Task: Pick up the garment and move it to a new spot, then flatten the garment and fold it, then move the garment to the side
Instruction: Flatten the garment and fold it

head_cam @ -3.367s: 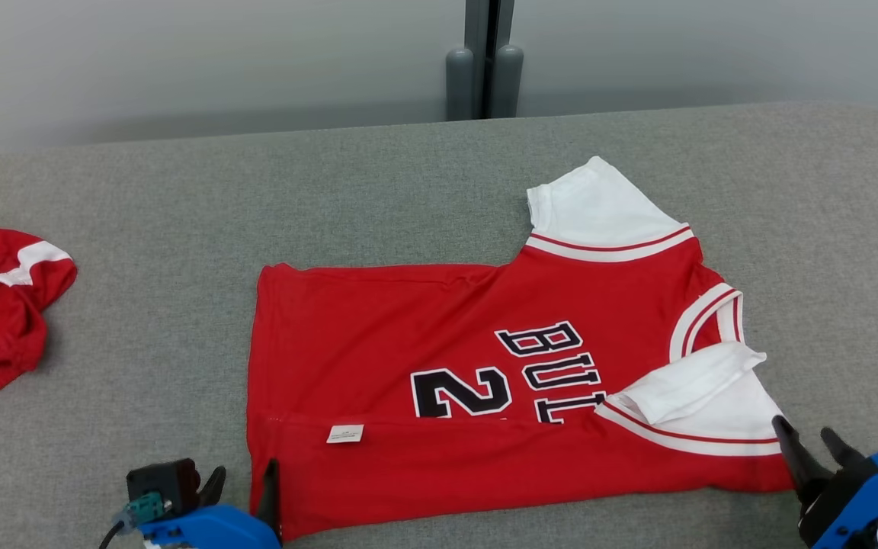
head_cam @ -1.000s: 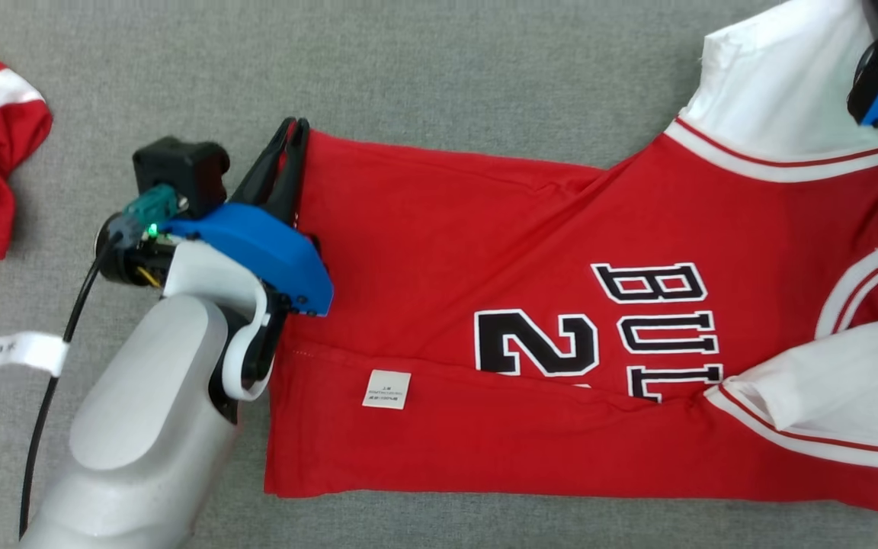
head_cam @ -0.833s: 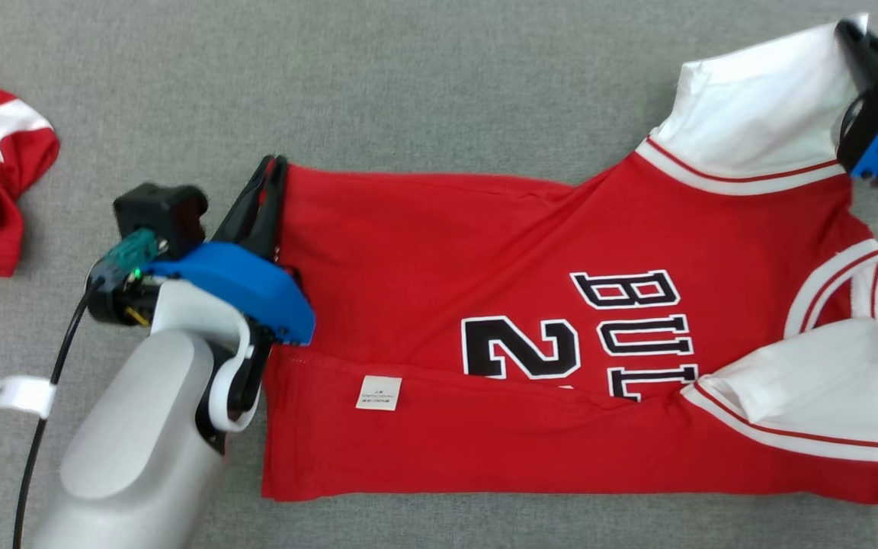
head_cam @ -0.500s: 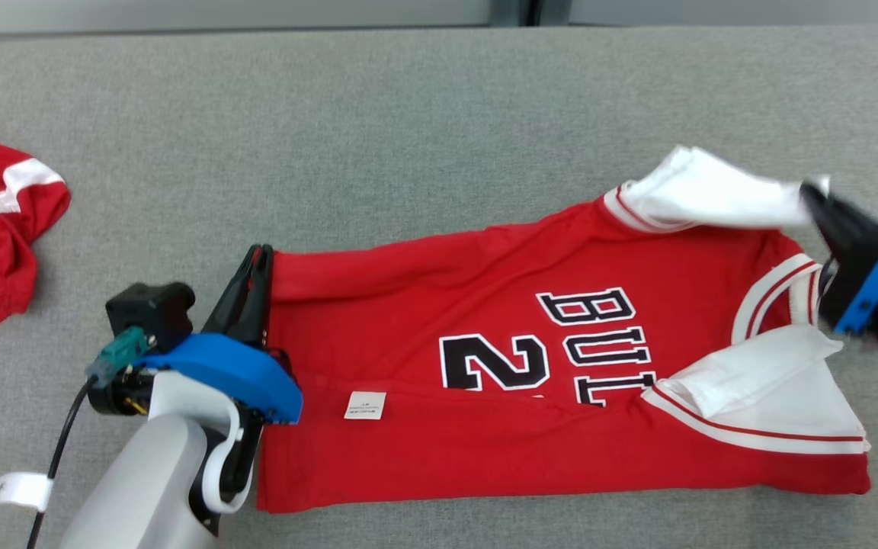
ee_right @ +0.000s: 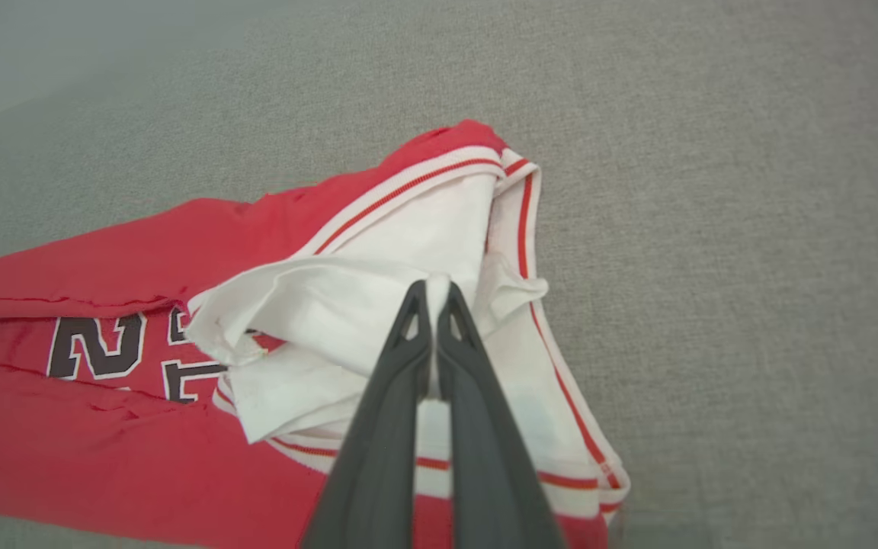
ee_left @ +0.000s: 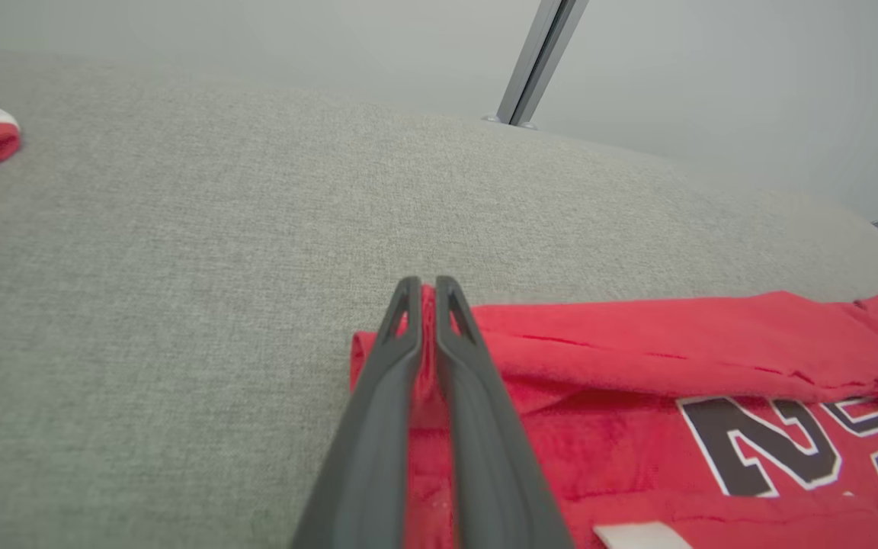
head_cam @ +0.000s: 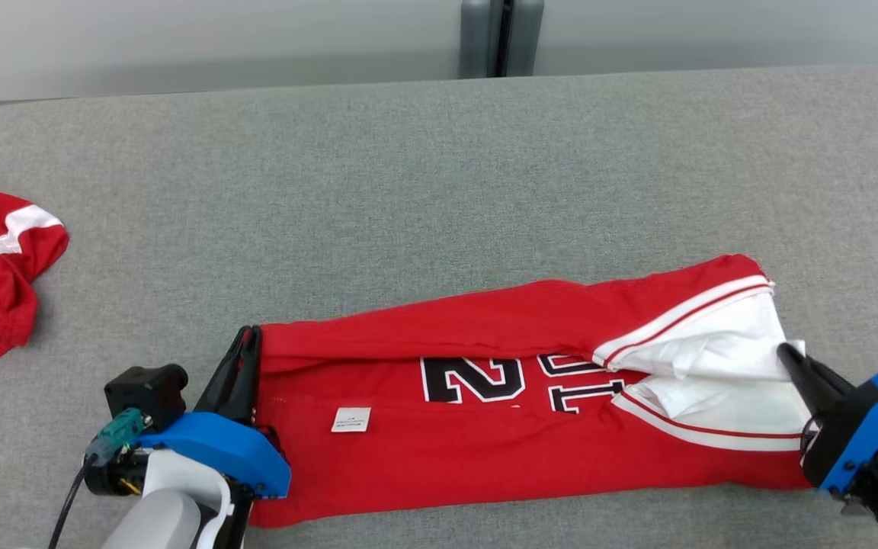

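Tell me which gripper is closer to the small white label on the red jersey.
Left. The left gripper is shut on the jersey's hem end, close beside the white label. The right gripper is shut on the white sleeve at the opposite end, far from it.

The shirt (head_cam: 485, 450) has had its far edge folded nearward over the lettering, leaving a narrow band. The left tool (head_cam: 248, 334) and right tool (head_cam: 787, 352) carried that edge nearer; the far white sleeve (head_cam: 706, 343) now overlies the near one.

The right tool (ee_right: 431, 290) (clamped tight) pinches the garment (ee_right: 142, 259).
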Available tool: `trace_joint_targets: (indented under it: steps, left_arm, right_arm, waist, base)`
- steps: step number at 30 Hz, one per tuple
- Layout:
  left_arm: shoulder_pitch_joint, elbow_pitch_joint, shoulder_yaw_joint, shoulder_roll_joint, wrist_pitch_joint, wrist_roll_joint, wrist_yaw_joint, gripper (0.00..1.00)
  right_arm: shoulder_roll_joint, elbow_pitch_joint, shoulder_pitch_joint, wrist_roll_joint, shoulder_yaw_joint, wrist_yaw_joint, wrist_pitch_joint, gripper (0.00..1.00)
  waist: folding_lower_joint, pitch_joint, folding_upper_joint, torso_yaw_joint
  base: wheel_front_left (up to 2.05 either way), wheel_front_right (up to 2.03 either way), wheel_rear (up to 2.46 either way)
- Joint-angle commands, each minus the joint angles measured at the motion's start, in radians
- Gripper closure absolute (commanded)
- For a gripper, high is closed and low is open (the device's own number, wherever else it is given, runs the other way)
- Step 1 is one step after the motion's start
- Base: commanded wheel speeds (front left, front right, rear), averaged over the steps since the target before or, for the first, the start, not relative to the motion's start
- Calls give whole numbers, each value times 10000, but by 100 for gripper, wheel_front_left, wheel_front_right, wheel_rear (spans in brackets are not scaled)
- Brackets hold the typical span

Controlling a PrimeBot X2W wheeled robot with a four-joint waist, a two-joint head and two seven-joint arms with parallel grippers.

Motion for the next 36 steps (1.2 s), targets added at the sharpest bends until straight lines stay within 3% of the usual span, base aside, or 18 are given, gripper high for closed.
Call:
trace_joint_targets:
  steps: [1, 2, 3, 4, 5, 11, 17, 26, 36]
  left_arm:
    - [160, 130, 3, 28, 27, -22, 70, 100]
    - [180, 154, -21, 17, 18, -20, 73, 100]
    - [222, 198, -65, 7, 47, -25, 28, 58]
    - [250, 232, -82, -6, 17, -24, 2, 7]
    - [267, 246, -68, -20, -79, -14, 7, 0]
    - [281, 427, 65, -119, -737, 85, -32, 0]
    - [249, 267, 595, -121, -1270, 395, 34, 0]
    - [-119, -81, 1162, -106, -1349, 1328, -347, 0]
    - [-312, -139, 1267, -130, -1353, 1667, -418, 0]
  right_arm:
    - [137, -206, 333, -96, -105, 6, 46, 100]
    - [201, -236, 489, -128, -123, 6, 142, 100]
    - [261, -256, 664, -187, -173, 6, 264, 90]
    - [318, -279, 810, -216, -233, 6, 383, 49]
    - [371, -315, 929, -237, -280, 6, 531, 0]
    - [597, -607, 1439, -372, -645, 6, 1205, 0]
    - [678, -704, 743, -807, -1011, 6, 908, 0]
    - [712, 1783, -1085, -1738, -1183, 6, 696, 0]
    - [688, 4462, -2230, -3002, -1475, 6, 283, 0]
  waist:
    - [2, -55, 0, -19]
    - [2, -81, 0, -19]
    - [2, -109, 0, -18]
    - [2, -154, 0, -9]
    - [2, -187, 0, 0]
    - [2, -482, 0, 43]
    - [2, -754, 0, 6]
    - [2, -656, 0, 218]
    - [2, -343, 0, 556]
  base:
    - [0, 0, 0]
    - [0, 0, 0]
    - [0, 0, 0]
    - [0, 0, 0]
    - [0, 0, 0]
    - [0, 0, 0]
    - [0, 0, 0]
    - [0, 0, 0]
    - [0, 0, 0]
